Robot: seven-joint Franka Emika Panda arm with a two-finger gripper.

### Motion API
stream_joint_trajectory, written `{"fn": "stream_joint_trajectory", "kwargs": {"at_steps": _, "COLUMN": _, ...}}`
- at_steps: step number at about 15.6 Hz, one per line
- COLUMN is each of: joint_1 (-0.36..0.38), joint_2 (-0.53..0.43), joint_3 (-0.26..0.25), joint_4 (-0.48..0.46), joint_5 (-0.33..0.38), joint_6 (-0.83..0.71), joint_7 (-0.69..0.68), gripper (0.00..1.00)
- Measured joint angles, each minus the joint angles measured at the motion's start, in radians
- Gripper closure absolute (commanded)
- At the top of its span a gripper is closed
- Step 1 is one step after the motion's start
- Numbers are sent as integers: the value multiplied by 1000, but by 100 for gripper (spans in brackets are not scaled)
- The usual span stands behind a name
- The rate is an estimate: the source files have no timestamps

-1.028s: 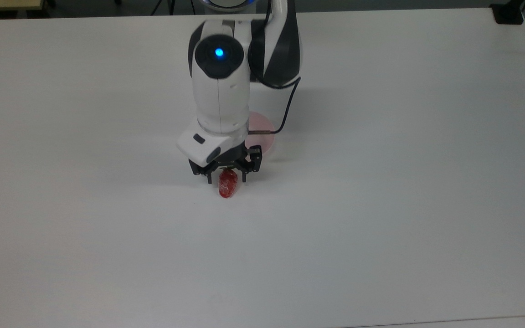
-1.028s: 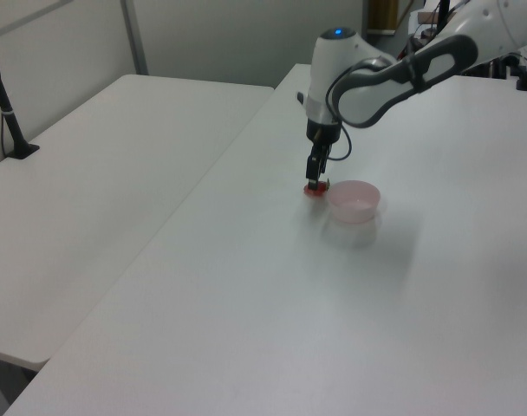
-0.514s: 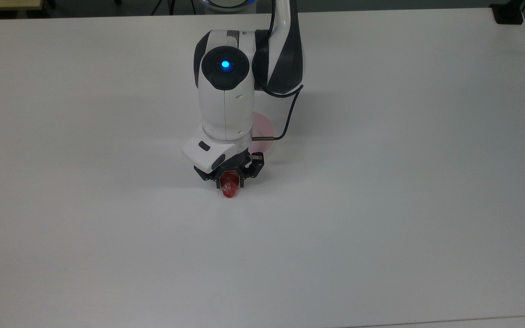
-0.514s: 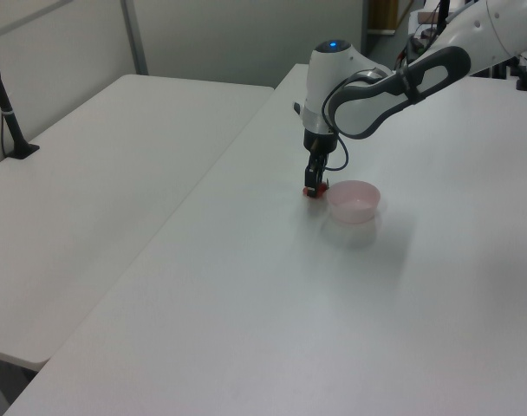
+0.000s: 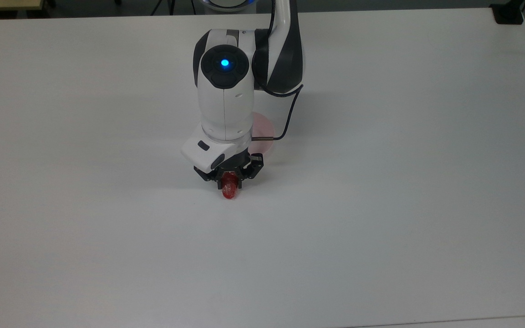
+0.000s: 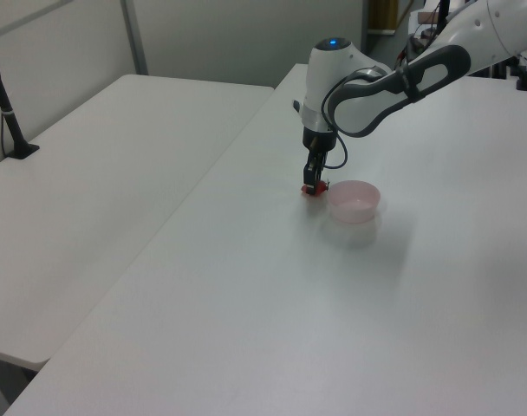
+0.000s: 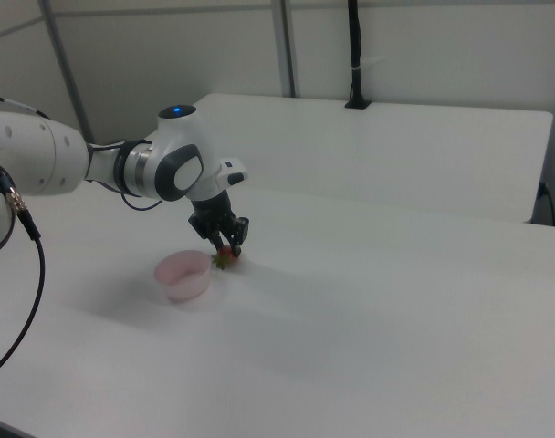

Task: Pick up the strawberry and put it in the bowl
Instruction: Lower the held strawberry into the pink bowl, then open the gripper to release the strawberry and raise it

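Note:
The red strawberry (image 5: 229, 191) lies low at the white table (image 5: 381, 205), its upper part between my gripper's fingers. My gripper (image 5: 229, 181) points straight down and is shut on the strawberry. In the left view the strawberry (image 6: 314, 189) shows under the gripper (image 6: 313, 182), just off the left rim of the pale pink bowl (image 6: 354, 199). In the right view the strawberry (image 7: 225, 257) and gripper (image 7: 227, 246) stand at the bowl's (image 7: 183, 275) right rim. From above, the arm covers most of the bowl (image 5: 263, 133). I cannot tell whether the strawberry touches the table.
A second white table (image 6: 90, 199) adjoins on the left view's left, with a black post (image 6: 5, 104) on it. A black cable (image 5: 287, 114) hangs from the arm over the bowl's edge. A dark mount (image 5: 508, 13) sits at the top view's far right corner.
One second ago the fingers stood open above the strawberry's top. The gripper has since come down and shut on the strawberry; over the last half second it has hardly moved.

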Motion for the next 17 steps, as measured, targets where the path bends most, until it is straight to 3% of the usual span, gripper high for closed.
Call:
{"fn": "stream_joint_trajectory", "kwargs": {"at_steps": 5, "joint_1": -1, "joint_2": -30, "joint_3": 0, "joint_4": 22, "joint_5": 1, "joint_6": 1, "joint_7": 5, "gripper": 71}}
{"fn": "stream_joint_trajectory", "kwargs": {"at_steps": 9, "joint_1": 6, "joint_2": -136, "joint_3": 0, "joint_4": 19, "joint_5": 1, "joint_6": -33, "joint_7": 5, "gripper": 70}}
{"fn": "stream_joint_trajectory", "kwargs": {"at_steps": 15, "joint_1": 47, "joint_2": -207, "joint_3": 1, "joint_4": -116, "joint_5": 0, "joint_6": -114, "joint_7": -22, "gripper": 59}}
{"fn": "stream_joint_trajectory", "kwargs": {"at_steps": 16, "joint_1": 58, "joint_2": -213, "joint_3": 1, "joint_4": -142, "joint_5": 0, "joint_6": -137, "joint_7": -32, "gripper": 42}}
{"fn": "stream_joint_trajectory", "kwargs": {"at_steps": 17, "joint_1": 62, "joint_2": -217, "joint_3": 1, "joint_4": -151, "joint_5": 0, "joint_6": -149, "joint_7": -35, "gripper": 1}}
